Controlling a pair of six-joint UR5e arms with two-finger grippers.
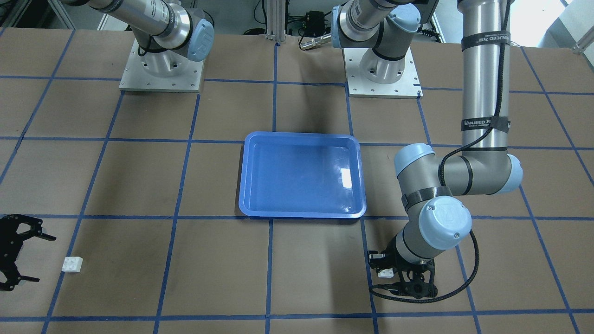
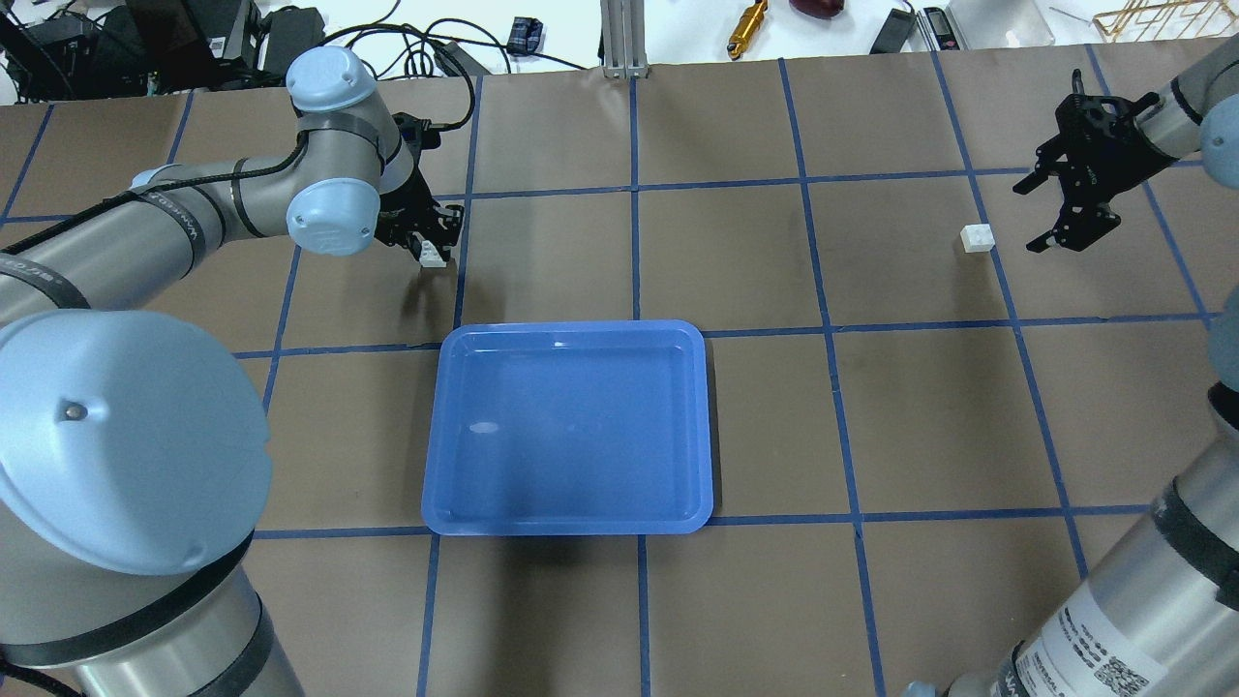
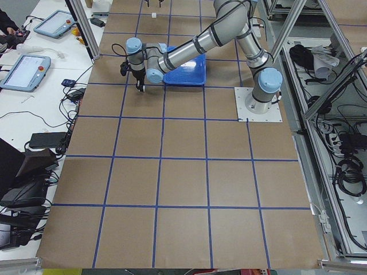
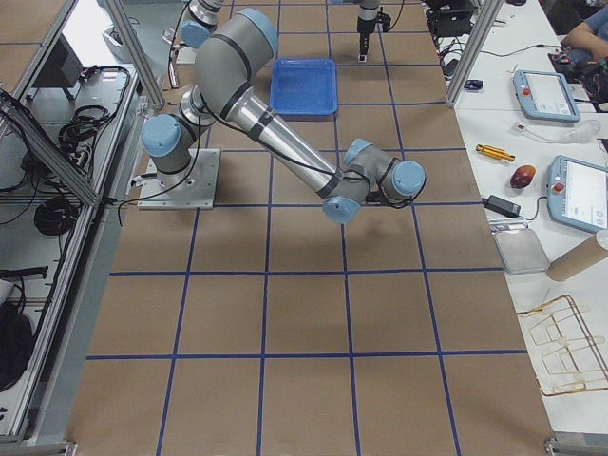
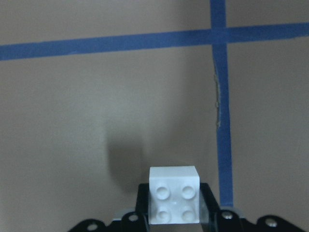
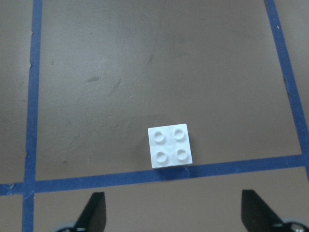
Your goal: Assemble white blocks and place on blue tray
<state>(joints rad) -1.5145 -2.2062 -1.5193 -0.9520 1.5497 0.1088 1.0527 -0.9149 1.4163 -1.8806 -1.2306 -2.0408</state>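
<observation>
At the overhead view's upper left, the left gripper (image 2: 428,240) pinches a square four-studded white block (image 5: 174,194); upper right, the right gripper (image 2: 1032,219) gapes wide beside the other white block (image 2: 978,237) on matte brown paper (image 2: 929,416). The glossy, round-cornered blue tray (image 2: 566,526) lies centre.

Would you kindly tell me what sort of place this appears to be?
Most likely a robotics lab: robot arms bolted to a table gridded with blue tape, teach pendants alongside, and aluminium framing with loose cables around it.
</observation>
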